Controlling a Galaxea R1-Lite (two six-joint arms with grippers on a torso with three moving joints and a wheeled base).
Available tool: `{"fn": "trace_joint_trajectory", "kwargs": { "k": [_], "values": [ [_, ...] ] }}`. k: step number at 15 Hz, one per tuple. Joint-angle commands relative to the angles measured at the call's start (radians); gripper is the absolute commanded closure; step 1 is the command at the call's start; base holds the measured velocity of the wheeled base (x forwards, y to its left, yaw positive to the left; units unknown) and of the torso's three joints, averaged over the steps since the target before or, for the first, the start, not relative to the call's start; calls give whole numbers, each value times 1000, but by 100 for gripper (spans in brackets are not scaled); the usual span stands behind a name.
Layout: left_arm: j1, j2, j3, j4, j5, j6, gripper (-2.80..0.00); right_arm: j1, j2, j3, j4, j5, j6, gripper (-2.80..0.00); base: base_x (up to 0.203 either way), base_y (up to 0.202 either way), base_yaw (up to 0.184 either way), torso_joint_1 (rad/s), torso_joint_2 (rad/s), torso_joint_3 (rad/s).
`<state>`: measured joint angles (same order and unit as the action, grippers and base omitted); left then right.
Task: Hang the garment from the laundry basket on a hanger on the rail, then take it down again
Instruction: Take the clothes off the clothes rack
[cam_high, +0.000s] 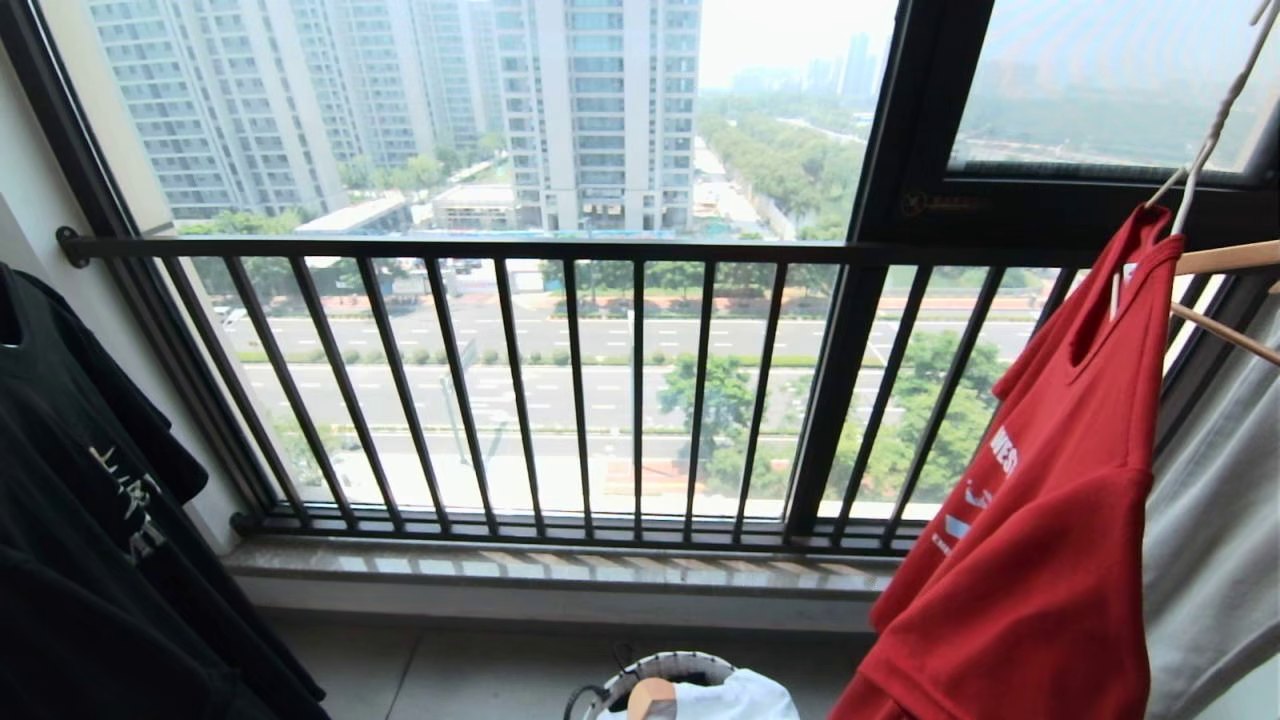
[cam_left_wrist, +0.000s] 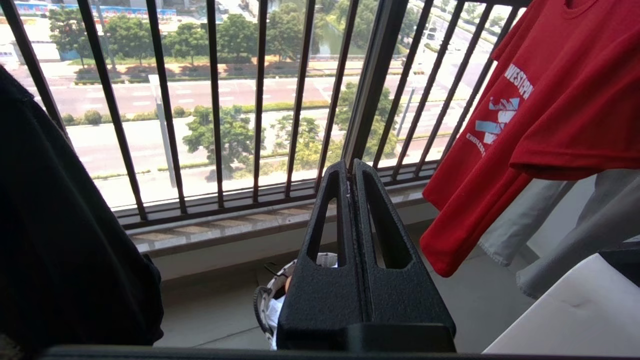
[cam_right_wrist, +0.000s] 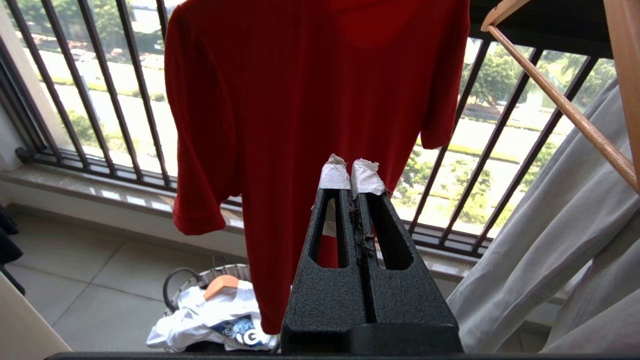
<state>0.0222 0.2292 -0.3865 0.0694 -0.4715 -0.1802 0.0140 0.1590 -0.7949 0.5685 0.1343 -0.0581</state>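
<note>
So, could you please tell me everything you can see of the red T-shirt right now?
The red T-shirt is a short-sleeved, soft-looking garment with white and light-blue chest print, partly legible as "WEST". It hangs full length from a thin whitish wire hanger at the right of the head view, before the dark railing, its hem above the floor near the laundry basket. Pale grey fabric hangs right beside it. Neither gripper touches it; both are shut and empty.

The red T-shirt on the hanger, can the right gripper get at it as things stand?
Probably yes. The right gripper, shut and empty, points straight at the hanging red T-shirt, with nothing visible between them. The pale grey-green garment hangs off to one side.
</note>
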Motion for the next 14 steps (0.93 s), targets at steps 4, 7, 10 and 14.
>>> {"fn": "trace_joint_trajectory", "kwargs": {
  "k": [4, 7, 10, 14],
  "values": [
    [-27, -221, 143, 18, 149, 39, 0, -6, -142, 233, -32, 6, -27, 0, 0, 0, 0, 0, 0, 0],
    [-27, -228, 249, 13, 433, 92, 0, -6, -157, 418, -198, -27, -19, 0, 0, 0, 0, 0, 0, 0],
    [-27, -228, 327, 11, 509, 195, 0, -6, -159, 586, -379, -46, -16, 0, 0, 0, 0, 0, 0, 0],
    [-27, -228, 354, -13, 513, 220, 0, -6, -159, 742, -532, -77, -17, 0, 0, 0, 0, 0, 0, 0]
  ]
}}
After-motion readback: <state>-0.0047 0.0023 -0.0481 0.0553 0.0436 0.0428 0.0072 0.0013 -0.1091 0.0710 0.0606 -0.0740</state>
